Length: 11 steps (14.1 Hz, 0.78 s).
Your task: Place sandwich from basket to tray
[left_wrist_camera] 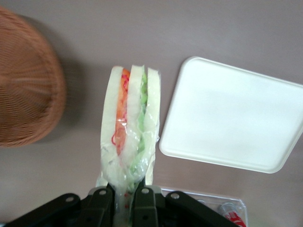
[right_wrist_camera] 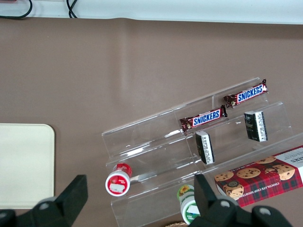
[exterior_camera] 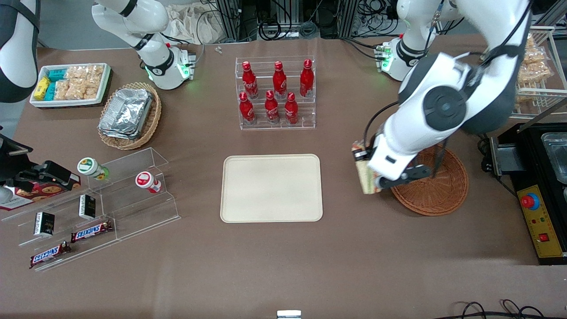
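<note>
Between the reddish-brown round wicker basket and cream rectangular tray, gripper is clamped on the wrapped triangular sandwich's edge, airborne. Looks light, squashy, slick wrap; pinch gently.

Even overhead light fills the front view — shadows on the bench are soft and short. In the left wrist view the tray is washed out nearly white, and the claw gripping the sandwich looks slightly blurred (the basket casts a dim shadow).
</note>
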### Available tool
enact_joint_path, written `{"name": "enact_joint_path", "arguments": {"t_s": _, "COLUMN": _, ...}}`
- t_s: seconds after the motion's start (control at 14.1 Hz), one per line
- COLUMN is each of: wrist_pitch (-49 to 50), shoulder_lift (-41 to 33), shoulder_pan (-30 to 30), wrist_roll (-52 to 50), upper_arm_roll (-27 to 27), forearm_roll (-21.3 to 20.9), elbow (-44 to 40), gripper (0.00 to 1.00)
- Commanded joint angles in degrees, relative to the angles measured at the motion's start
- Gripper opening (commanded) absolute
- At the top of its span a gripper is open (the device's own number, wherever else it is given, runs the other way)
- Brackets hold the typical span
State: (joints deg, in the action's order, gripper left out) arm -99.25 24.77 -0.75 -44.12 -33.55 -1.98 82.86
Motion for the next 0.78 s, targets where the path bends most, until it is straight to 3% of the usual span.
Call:
{"name": "enact_joint_path", "arguments": {"t_s": 0.0, "wrist_pitch": -2.61, "shoulder_lift": 5.71, "shoulder_pan": 2.75, "wrist_roll": 1.75, "upper_arm_roll": -1.34, "forearm_roll": -1.87, "elbow": -1.47, "gripper": 0.00}}
{"name": "enact_joint_path", "arguments": {"t_s": 0.14, "wrist_pitch": -4.89, "shoulder_lift": 11.42, "shoulder_pan": 4.26, "wrist_roll": 0.98, "upper_arm_roll": -1.60, "forearm_roll": -5.64, "elbow": -1.73, "gripper": 0.00}}
{"name": "enact_joint_path", "arguments": {"t_s": 0.71, "wrist_pitch": -17.02, "shoulder_lift": 22.60, "shoulder_pan": 11.55, "wrist_roll": -7.36, "upper_arm_roll": -0.28, "forearm_roll": -15.58, "elbow": -1.47, "gripper": 0.00}}
